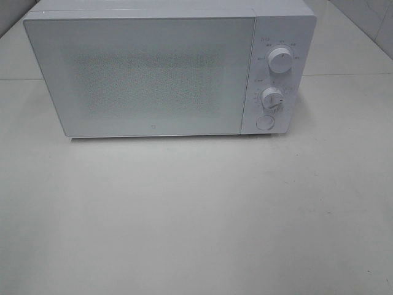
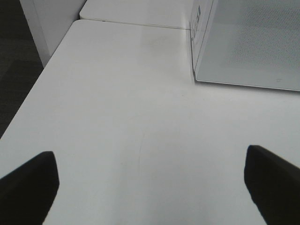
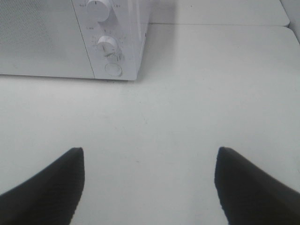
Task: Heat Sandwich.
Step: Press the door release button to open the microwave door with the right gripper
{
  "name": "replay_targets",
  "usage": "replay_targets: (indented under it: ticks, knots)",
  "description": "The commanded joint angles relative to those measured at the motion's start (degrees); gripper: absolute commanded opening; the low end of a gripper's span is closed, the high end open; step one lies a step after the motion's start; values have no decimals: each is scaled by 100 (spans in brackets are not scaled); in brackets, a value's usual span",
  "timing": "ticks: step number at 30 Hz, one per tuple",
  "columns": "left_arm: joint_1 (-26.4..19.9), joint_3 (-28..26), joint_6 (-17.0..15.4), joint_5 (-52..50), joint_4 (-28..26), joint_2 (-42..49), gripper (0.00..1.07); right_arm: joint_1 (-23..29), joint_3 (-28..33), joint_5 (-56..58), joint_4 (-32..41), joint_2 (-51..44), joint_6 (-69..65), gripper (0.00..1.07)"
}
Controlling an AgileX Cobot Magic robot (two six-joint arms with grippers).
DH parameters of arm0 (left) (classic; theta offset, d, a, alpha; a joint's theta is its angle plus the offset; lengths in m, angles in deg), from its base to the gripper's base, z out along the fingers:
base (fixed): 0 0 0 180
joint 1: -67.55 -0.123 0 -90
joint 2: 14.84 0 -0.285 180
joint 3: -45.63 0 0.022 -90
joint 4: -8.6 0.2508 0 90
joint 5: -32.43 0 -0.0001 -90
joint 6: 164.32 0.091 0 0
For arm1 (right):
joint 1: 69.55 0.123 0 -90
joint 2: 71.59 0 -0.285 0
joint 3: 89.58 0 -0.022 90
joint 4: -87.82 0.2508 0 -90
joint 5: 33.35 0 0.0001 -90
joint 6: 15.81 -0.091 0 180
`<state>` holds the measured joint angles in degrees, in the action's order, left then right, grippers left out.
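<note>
Broadly, a pale white table [image 1: 184, 215] fills the exterior high view, and a white microwave [image 1: 153, 74] stands at its far side with its frosted door shut. On the control panel to the right of the door sit an upper knob [image 1: 280, 61], a lower knob [image 1: 271, 98] and a round button [image 1: 265, 122] below them. The tabletop in front of the microwave lies bare and wide, open right across. In the left wrist view the table's outer edge runs beside a dark floor [image 2: 14, 70], and a seam separates this table from a second white tabletop [image 2: 140, 11] behind it, next to the microwave's side wall. The right wrist view shows the same kind of seam beyond the microwave's control-panel corner, with plain tabletop stretching away to the side. The left gripper [image 2: 151, 157] hangs over the bare table with its dark fingers [image 2: 28, 187] spread wide and nothing between them; it is released. The right gripper [image 3: 150, 152] is likewise released, its fingers [image 3: 51, 187] well apart over bare tabletop, facing the microwave's control-panel corner from some way off. The sandwich shows in none of the views, so I cannot tell where it lies relative to either gripper; the frosted door lets nothing be made out behind it.
</note>
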<state>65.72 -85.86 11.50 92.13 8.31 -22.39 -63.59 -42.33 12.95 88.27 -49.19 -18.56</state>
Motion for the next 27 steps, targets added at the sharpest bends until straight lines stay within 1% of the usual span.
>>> replay_targets:
  ticks: [1, 5, 7, 9, 12, 19, 21, 24, 27]
  knots:
    - [-17, 17, -6, -46, -52, 132, 103, -17, -69, -630, 17, 332, 17, 75]
    - [-17, 17, -6, -46, -52, 132, 103, -17, -69, -1220, 6, 957, 17, 75]
    - [-17, 17, -6, -46, -52, 132, 103, -17, -69, -1335, 6, 1066, 17, 75]
    - [-17, 17, -6, -46, -52, 132, 103, -17, -69, -1650, 6, 1461, 17, 75]
    - [-17, 17, -6, -46, -52, 132, 103, -17, -69, -1862, 6, 1696, 17, 75]
    - [-17, 17, -6, -46, -52, 132, 103, -17, -57, -2779, 6, 2681, 17, 75]
    - [-17, 17, -6, -46, -52, 132, 103, -17, -40, -2922, 6, 2796, 17, 75]
    - [-17, 17, -6, -46, -52, 132, 103, -17, 17, -3443, 6, 3180, 17, 75]
    - [-17, 17, -6, -46, -52, 132, 103, -17, 40, -3650, 6, 3392, 17, 75]
